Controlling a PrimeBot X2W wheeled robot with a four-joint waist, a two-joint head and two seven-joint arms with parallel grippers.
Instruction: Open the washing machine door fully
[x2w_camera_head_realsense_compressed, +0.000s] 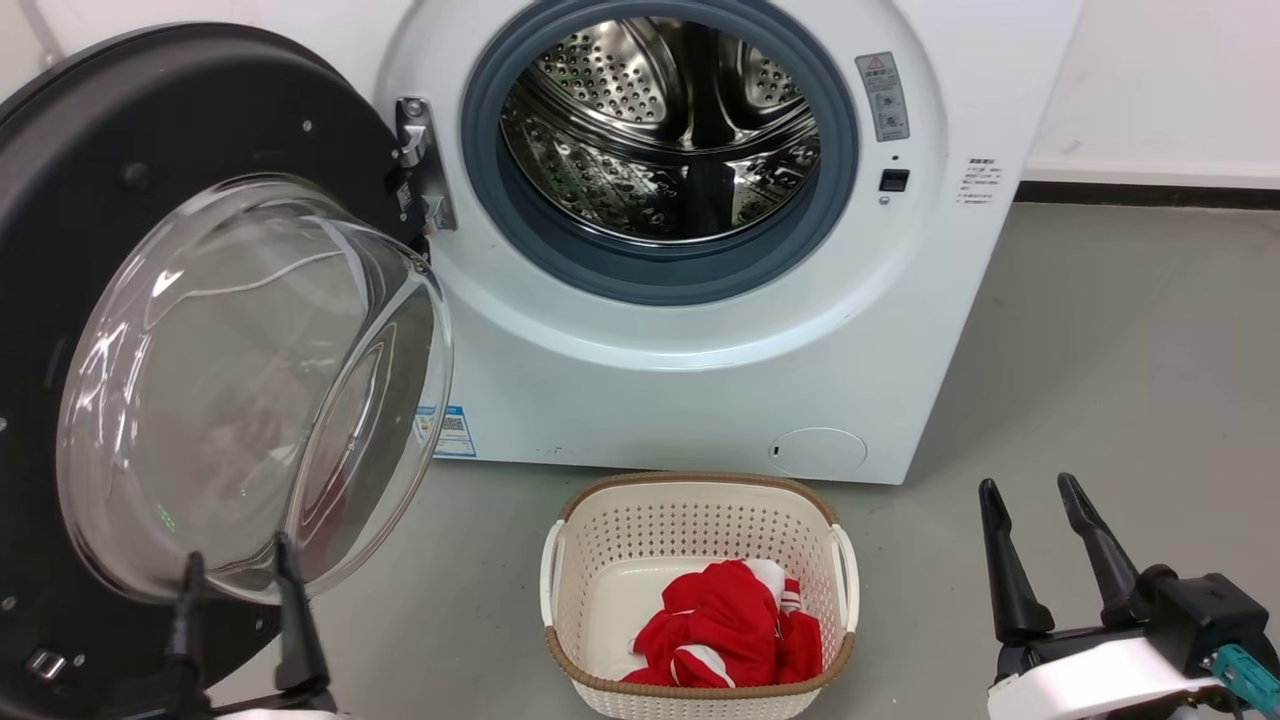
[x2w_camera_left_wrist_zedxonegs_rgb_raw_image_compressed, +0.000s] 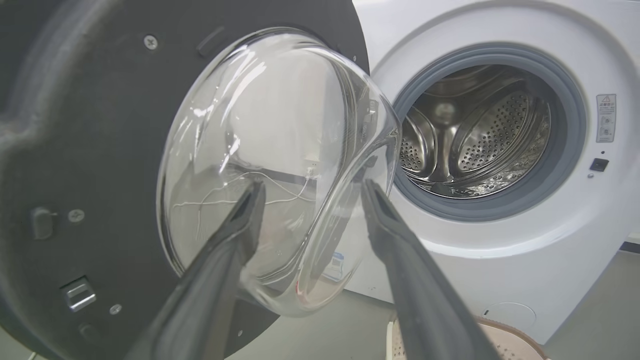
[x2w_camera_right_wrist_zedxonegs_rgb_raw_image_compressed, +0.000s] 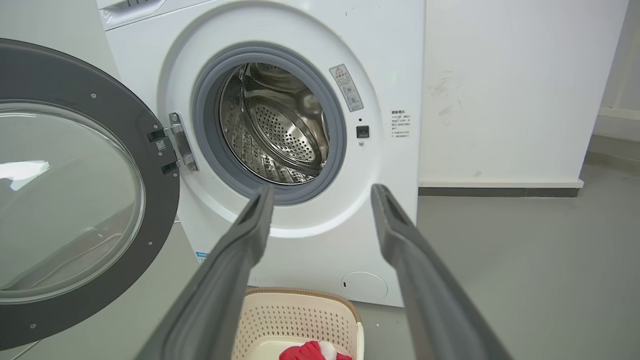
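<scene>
The washing machine (x2w_camera_head_realsense_compressed: 700, 380) is a white front-loader with its steel drum (x2w_camera_head_realsense_compressed: 660, 130) exposed. Its door (x2w_camera_head_realsense_compressed: 90, 200), a black disc with a bulging clear glass bowl (x2w_camera_head_realsense_compressed: 250, 390), stands swung out to the left on its hinge (x2w_camera_head_realsense_compressed: 420, 165). My left gripper (x2w_camera_head_realsense_compressed: 235, 570) is open at the lower left, its fingertips just in front of the bowl's lower rim; whether they touch it is unclear. In the left wrist view the door (x2w_camera_left_wrist_zedxonegs_rgb_raw_image_compressed: 75, 150) and bowl (x2w_camera_left_wrist_zedxonegs_rgb_raw_image_compressed: 275, 165) loom close behind the left gripper (x2w_camera_left_wrist_zedxonegs_rgb_raw_image_compressed: 310, 192). My right gripper (x2w_camera_head_realsense_compressed: 1030, 500) is open at the lower right, holding nothing, also seen as the right gripper (x2w_camera_right_wrist_zedxonegs_rgb_raw_image_compressed: 322, 197) facing the machine (x2w_camera_right_wrist_zedxonegs_rgb_raw_image_compressed: 300, 240).
A cream perforated laundry basket (x2w_camera_head_realsense_compressed: 590, 560) with red-and-white clothing (x2w_camera_head_realsense_compressed: 725, 625) sits on the grey floor just before the machine. A white wall with a dark skirting strip (x2w_camera_head_realsense_compressed: 1150, 195) runs behind on the right. Open floor lies to the right of the machine.
</scene>
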